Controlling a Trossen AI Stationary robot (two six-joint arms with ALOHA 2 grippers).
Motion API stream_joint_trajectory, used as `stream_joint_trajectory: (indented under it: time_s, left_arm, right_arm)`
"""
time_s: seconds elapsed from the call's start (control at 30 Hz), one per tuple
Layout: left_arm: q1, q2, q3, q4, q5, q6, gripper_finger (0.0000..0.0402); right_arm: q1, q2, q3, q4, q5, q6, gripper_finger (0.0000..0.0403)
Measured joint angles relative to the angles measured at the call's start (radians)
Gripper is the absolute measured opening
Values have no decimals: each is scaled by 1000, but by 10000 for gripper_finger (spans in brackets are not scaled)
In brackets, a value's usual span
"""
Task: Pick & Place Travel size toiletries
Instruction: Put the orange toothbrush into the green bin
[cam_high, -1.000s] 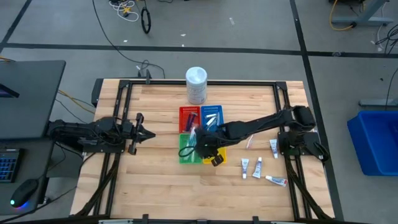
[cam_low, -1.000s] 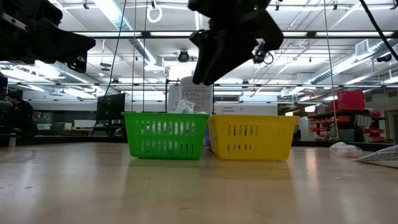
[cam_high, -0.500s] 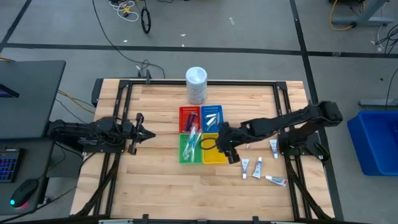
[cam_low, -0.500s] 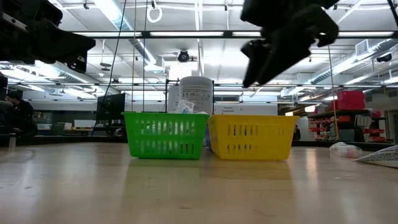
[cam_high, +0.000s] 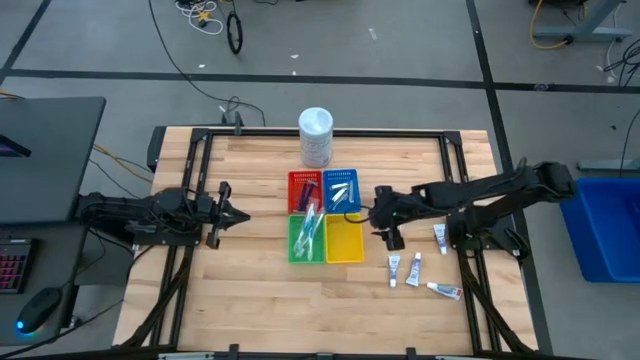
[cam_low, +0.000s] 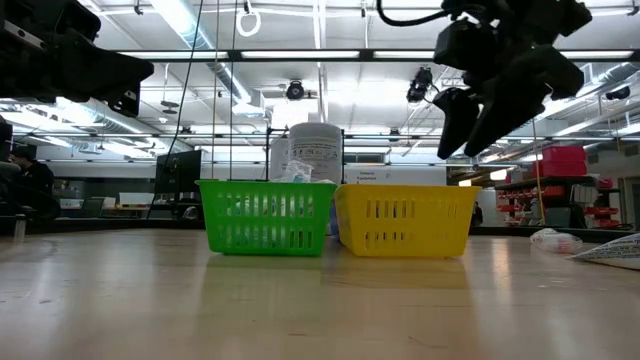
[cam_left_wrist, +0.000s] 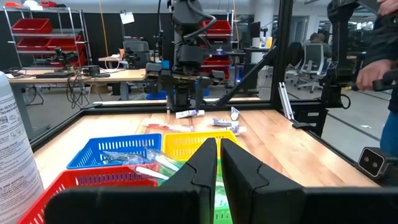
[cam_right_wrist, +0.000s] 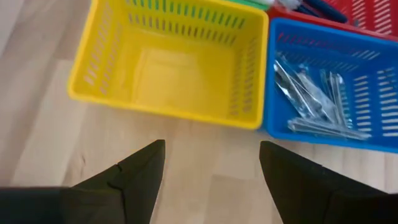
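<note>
Yellow, green, red and blue trays sit together in a square block at the middle of the wooden table (cam_high: 260, 290), with a tall white tub (cam_high: 316, 136) standing just behind them. The yellow tray (cam_high: 345, 241) has nothing in it, as the right wrist view shows. Silvery sachets (cam_right_wrist: 314, 93) lie in the blue tray (cam_high: 341, 189), a dark-blue stick (cam_high: 309, 188) lies in the red tray (cam_high: 297, 181), and pale toothbrush-like sticks (cam_high: 309, 225) rest in the green tray (cam_high: 296, 249). The right gripper (cam_high: 392, 228) hangs above the table just beside the yellow tray's outer edge, on the side toward the loose items; its two fingers (cam_right_wrist: 140, 171) are spread wide apart and nothing is between them. Four small white squeeze tubes lie on the bare wood near the right arm's base: one (cam_high: 439, 236) apart from the others, two (cam_high: 394, 269) (cam_high: 415, 268) side by side, and a fourth (cam_high: 444, 290) turned crosswise nearest the table's front edge. The left gripper (cam_high: 236, 215) waits well to the left of the trays, its fingers (cam_left_wrist: 202, 165) drawn nearly together with only a thin slit between them, holding nothing.
</note>
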Motion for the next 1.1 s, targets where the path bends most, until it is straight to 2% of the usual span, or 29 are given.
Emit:
stream_joint_trajectory:
  time_s: [0.2,0.63,0.93,1.1]
  left_arm:
    - [0,0,0,1,-3,0,27]
    - [0,0,0,1,-3,0,27]
    - [0,0,0,0,-3,0,27]
    - [0,0,0,0,-3,0,27]
  right_arm:
    - [-27,-67,-65,-14,0,-72,259]
    - [6,-70,-126,-81,-1,-300,236]
    - [10,-69,-130,-85,-1,-512,253]
    - [9,-69,-130,-86,-1,-550,266]
